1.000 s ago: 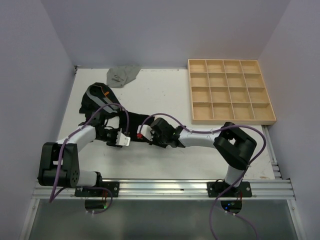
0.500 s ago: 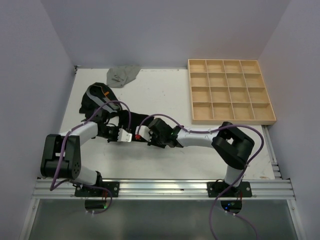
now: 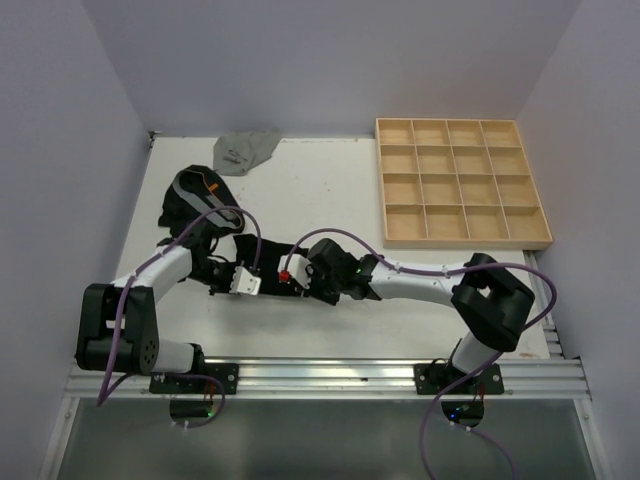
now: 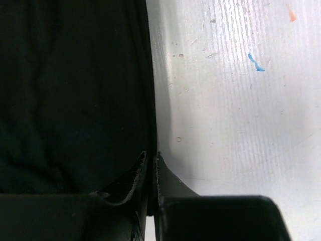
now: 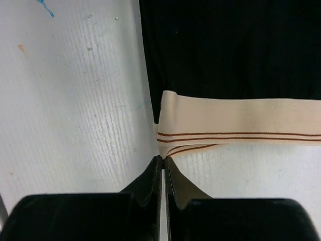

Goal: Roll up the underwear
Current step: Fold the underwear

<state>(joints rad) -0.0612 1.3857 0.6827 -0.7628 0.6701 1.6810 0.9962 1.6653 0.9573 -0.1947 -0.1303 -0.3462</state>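
A black underwear (image 3: 272,252) with a tan waistband (image 5: 241,120) lies flat on the white table between my two arms. My left gripper (image 3: 256,284) is shut on its black side edge (image 4: 150,150); the dark cloth (image 4: 70,90) fills the left half of the left wrist view. My right gripper (image 3: 280,276) is shut on the corner of the tan waistband (image 5: 164,156), with the black cloth (image 5: 230,50) spread beyond it. Farther back on the left lies a second black underwear (image 3: 190,200) with a grey waistband, and a plain grey one (image 3: 245,150) sits at the rear edge.
A wooden grid tray (image 3: 460,238) stands at the back right. The purple cables of both arms loop above the middle of the table (image 3: 330,190). Small blue and orange marks (image 4: 255,63) dot the tabletop.
Both grippers have gone from partly open to shut on the underwear's near edge. The right arm's elbow has swung to the right and both wrists have shifted slightly nearer.
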